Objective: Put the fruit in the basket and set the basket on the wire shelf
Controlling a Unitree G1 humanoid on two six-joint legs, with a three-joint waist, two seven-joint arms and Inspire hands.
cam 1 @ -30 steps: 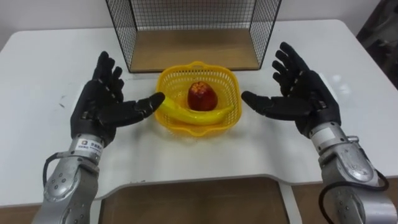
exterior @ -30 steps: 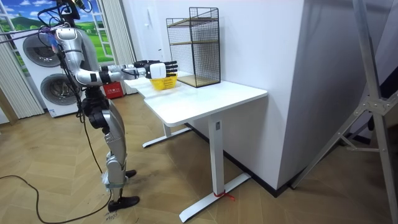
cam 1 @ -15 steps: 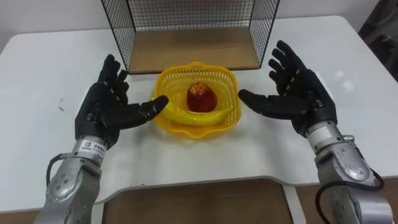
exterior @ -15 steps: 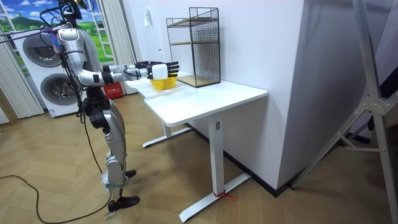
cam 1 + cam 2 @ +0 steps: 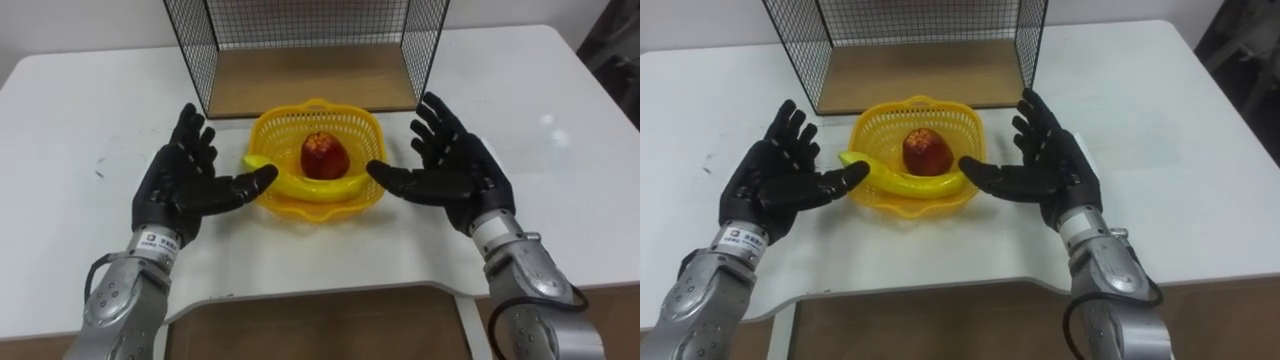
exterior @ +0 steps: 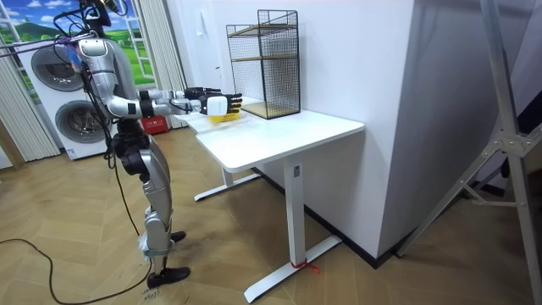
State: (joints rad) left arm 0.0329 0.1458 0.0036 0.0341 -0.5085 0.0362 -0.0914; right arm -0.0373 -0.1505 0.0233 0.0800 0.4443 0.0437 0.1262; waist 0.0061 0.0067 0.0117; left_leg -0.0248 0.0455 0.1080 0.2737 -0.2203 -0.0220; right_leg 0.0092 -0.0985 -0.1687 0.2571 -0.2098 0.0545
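Now, left hand: fingers spread, thumb beside the banana tip.
Right hand: spread too, thumb near basket rim.
Fruit: banana, apple in basket between 2 palms.
Wire shelf: beyond fingertips.

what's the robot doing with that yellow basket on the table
The robot stands at a white table with its left hand and right hand open, one on each side of the basket. A banana and an apple already lie in it. The basket sits just in front of the wire shelf, so lifting it in looks like what's left.
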